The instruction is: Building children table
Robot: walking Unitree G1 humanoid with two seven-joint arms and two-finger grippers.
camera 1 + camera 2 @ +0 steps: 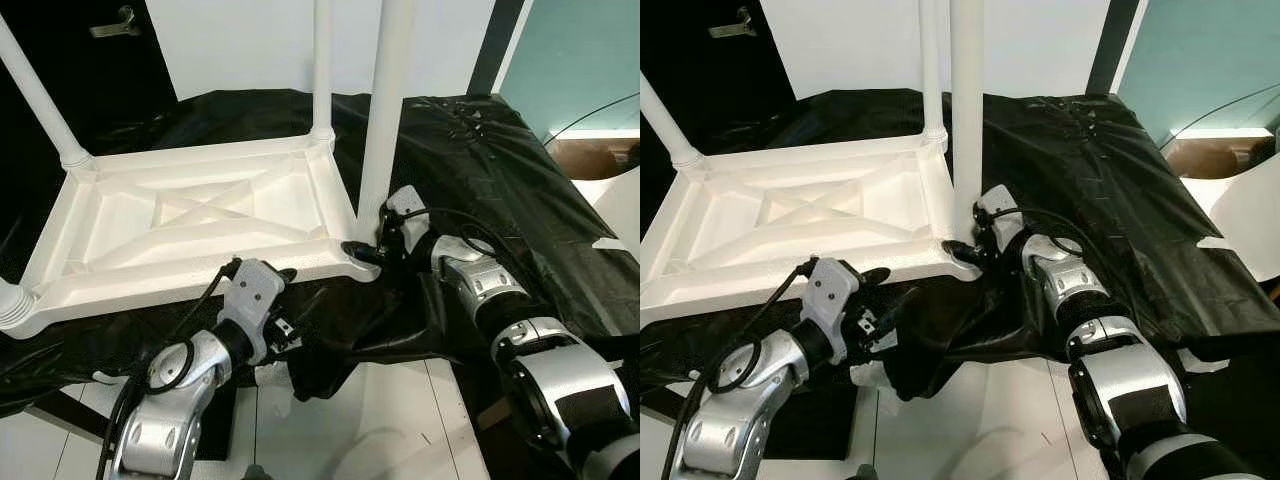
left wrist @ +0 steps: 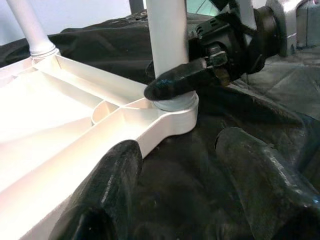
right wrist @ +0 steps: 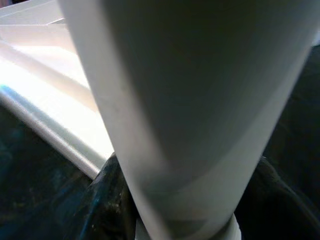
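The right gripper [image 1: 366, 250] clamps its black fingers around the base of the upright white plastic table leg [image 1: 384, 110], seated in the near corner socket of the upside-down white ribbed plastic tabletop [image 1: 190, 225]. The left gripper [image 1: 285, 275] hovers open just beside the tabletop's near edge, above the crumpled black plastic sheet [image 1: 480, 170].

A plain white plastic table [image 1: 190, 225] with white legs [image 1: 385, 110] lies on a glossy black sheet [image 1: 480, 170]. Silver arms end in black fingers [image 2: 175, 82]. The wall [image 1: 590, 60] is white and teal, the floor [image 1: 390, 430] white.
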